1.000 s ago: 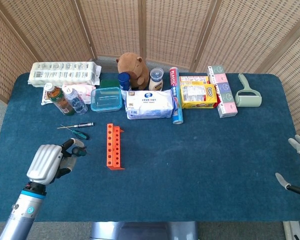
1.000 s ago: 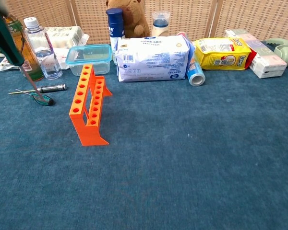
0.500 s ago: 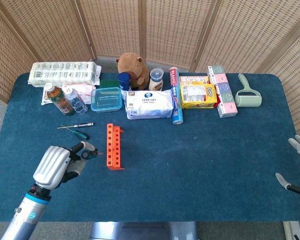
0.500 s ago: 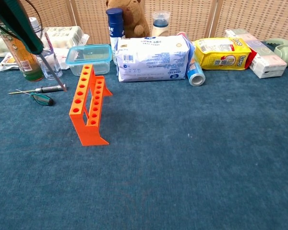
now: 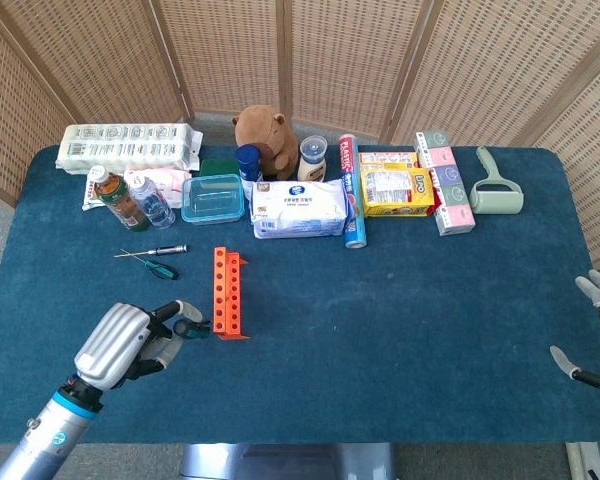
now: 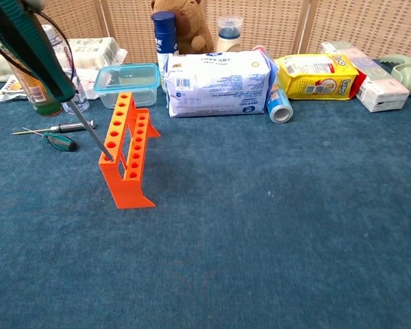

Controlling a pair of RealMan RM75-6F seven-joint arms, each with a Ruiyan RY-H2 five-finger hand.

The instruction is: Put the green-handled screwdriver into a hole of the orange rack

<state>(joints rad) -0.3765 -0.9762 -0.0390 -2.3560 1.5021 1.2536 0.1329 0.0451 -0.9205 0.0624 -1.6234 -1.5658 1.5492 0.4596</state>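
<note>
Left hand (image 5: 130, 345) grips the green-handled screwdriver (image 6: 38, 51) (tilted), tip at the orange rack (image 6: 127, 151)'s near end; open cloth surrounds. Right hand (image 5: 595, 330) spread, empty.

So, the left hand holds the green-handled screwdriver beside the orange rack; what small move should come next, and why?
Probably tilt it more upright, then ease it down. In the chest view the green-handled screwdriver leans, and its tip sits at the hole at the near end of the orange rack, seemingly not sunk in. The left hand grips the handle just left of the rack, so only a small correction seems needed.
</note>
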